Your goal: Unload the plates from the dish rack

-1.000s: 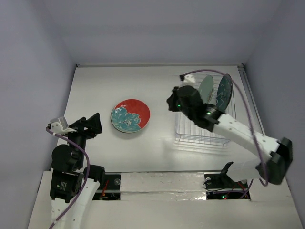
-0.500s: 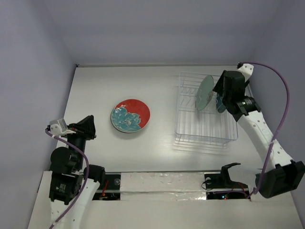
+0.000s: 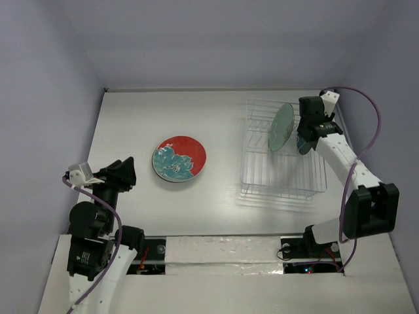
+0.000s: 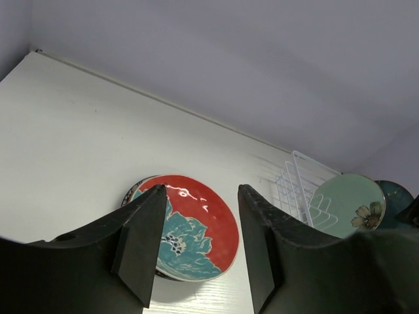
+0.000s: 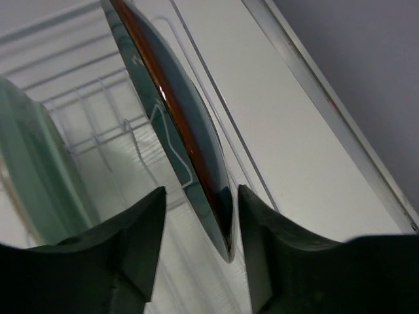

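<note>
Right gripper (image 5: 199,196) spread, straddling rim of dark teal plate (image 5: 173,104), edge-on for pinch, not clamped yet. Plate upright at 1 o'clock of dish rack (image 3: 281,180), mint plate (image 3: 281,126) at its 9. Red plate (image 3: 179,158) flat, 9 o'clock of rack. Left gripper (image 4: 199,209) spread, idle, empty.

No legible text, label, brand, number or sign on anything in view.

Teal plate (image 3: 302,146) mostly behind right arm (image 3: 340,154)
</note>
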